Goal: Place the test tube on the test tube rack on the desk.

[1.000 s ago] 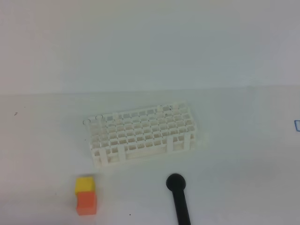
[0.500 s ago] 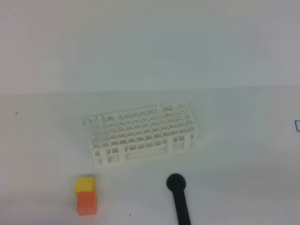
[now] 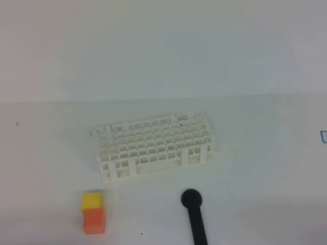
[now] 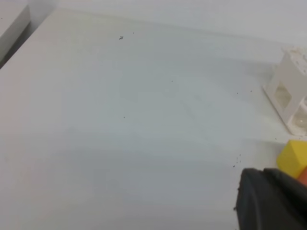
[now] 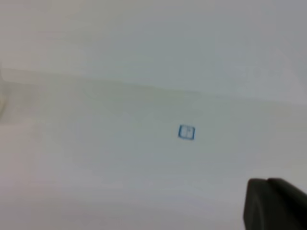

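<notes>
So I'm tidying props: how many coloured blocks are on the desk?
2: a yellow block and an orange block touching it, nearer the camera, left of the black-capped object. None seem hidden.

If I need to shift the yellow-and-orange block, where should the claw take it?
Likely from above, closing on its left and right faces: the block is narrower across than along its yellow-to-orange length, and both sides are free.

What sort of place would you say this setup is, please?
Probably a lab-style bench set up for robot trials. A white test tube rack stands on a plain white desk, with a yellow-and-orange block and a black rod-like object in front of it. No test tube is clearly visible.
</notes>
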